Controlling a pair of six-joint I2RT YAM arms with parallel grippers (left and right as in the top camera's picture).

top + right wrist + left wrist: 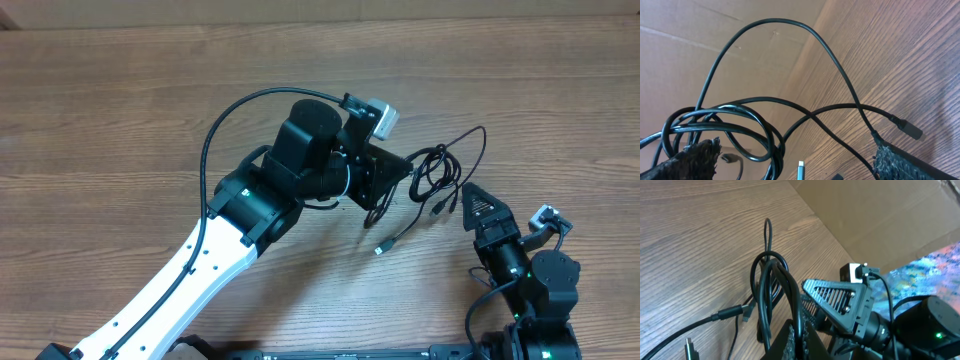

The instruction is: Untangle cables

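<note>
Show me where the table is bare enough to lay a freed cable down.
Bare: the table along its far edge, beyond the cables, and its far left corner. Crowded: between the left gripper and right gripper, where the cables bunch.

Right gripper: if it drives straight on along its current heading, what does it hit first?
Most likely the tangle of thin black cables. Its loops cross just ahead of the open right gripper, spanning the gap between its fingers. Depth is unclear, so how soon it would touch them is uncertain.

Left gripper (pixel 400 172) pinched shut, right gripper (pixel 478 200) spread wide.
</note>
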